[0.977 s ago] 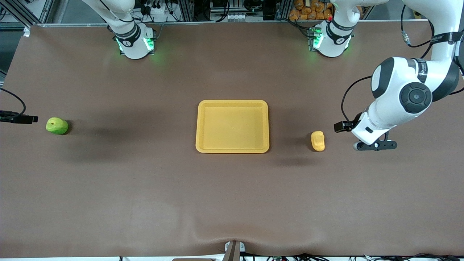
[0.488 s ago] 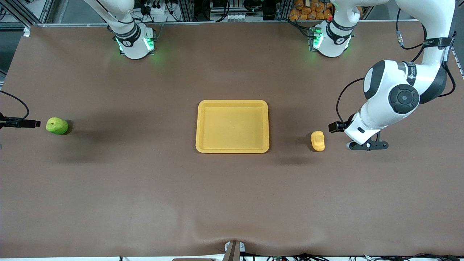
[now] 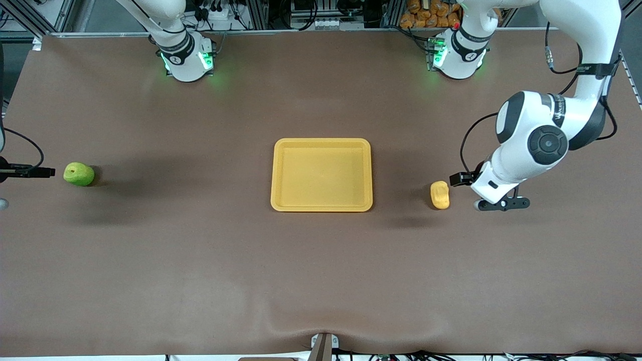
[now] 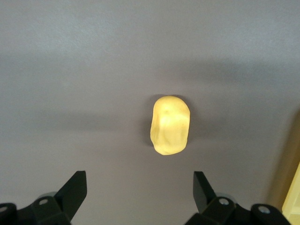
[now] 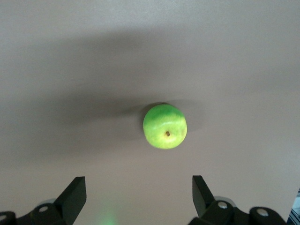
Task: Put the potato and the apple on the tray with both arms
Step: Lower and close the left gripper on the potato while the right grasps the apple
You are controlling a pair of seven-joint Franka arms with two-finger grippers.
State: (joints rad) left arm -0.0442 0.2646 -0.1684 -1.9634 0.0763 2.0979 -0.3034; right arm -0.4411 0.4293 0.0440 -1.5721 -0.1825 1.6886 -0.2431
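The yellow-orange potato [image 3: 440, 194] lies on the brown table, beside the tray [image 3: 321, 142] toward the left arm's end. My left gripper [image 4: 139, 188] hangs open above the table just short of the potato [image 4: 170, 125], nothing between its fingers. The left arm's hand [image 3: 494, 183] is a little past the potato, away from the tray. The green apple [image 3: 78, 174] sits near the right arm's end of the table, stem dimple up. My right gripper [image 5: 139, 188] is open over bare table close to the apple [image 5: 165, 126]. The flat yellow tray holds nothing.
The two green-lit arm bases [image 3: 186, 59] [image 3: 455, 56] stand along the table edge farthest from the front camera. A strip of the tray's rim [image 4: 293, 187] shows at the edge of the left wrist view. Brown table surface [image 3: 321, 281] stretches toward the front camera.
The left arm's hand has moved toward the potato and the tray. The right arm's hand has shifted only slightly beside the apple. Potato, apple and tray have not moved.
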